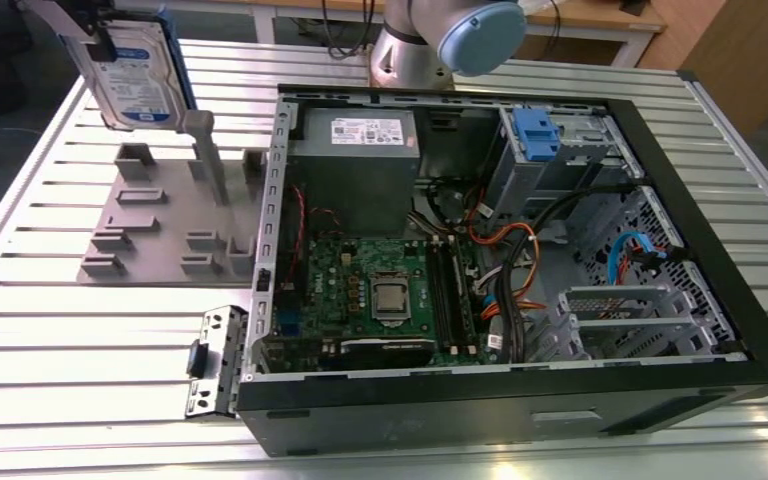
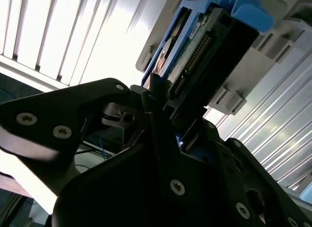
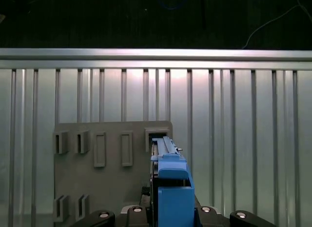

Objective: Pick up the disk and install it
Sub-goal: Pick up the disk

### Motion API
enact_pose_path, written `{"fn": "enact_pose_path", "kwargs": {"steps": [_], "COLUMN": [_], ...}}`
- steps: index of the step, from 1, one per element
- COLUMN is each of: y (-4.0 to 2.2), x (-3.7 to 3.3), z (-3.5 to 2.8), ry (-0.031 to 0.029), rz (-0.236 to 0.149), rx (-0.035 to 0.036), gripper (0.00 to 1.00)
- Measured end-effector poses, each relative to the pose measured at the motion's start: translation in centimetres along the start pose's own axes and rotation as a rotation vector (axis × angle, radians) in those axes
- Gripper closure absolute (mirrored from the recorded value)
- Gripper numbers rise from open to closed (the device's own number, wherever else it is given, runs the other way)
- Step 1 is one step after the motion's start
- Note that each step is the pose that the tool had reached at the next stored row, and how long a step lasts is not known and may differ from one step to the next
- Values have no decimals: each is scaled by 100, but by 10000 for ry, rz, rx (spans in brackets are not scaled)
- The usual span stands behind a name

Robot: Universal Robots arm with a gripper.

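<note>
The disk, a silver drive with a white-and-blue label and a blue carrier frame, hangs on edge in the air at the exterior view's far left, above the grey holder plate. My gripper is shut on its upper end. In the second wrist view the black fingers clamp the disk, whose connector side and blue frame show. In the first wrist view the disk stands between the finger bases, over the holder plate.
An open computer case lies on the slatted metal table, with a motherboard, a grey power supply and a drive bay with a blue tab. The arm's base stands behind the case.
</note>
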State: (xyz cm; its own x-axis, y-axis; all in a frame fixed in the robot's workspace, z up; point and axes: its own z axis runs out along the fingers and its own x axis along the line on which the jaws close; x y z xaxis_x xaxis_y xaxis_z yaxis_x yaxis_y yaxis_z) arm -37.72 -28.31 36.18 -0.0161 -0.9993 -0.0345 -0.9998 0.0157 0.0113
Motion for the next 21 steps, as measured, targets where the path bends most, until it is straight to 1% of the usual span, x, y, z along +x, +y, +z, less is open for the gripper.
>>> {"fn": "enact_pose_path", "kwargs": {"steps": [21], "y": [1], "x": [-5], "z": [-134], "ry": [-13], "rz": [0], "rx": [0], "gripper": [64]}}
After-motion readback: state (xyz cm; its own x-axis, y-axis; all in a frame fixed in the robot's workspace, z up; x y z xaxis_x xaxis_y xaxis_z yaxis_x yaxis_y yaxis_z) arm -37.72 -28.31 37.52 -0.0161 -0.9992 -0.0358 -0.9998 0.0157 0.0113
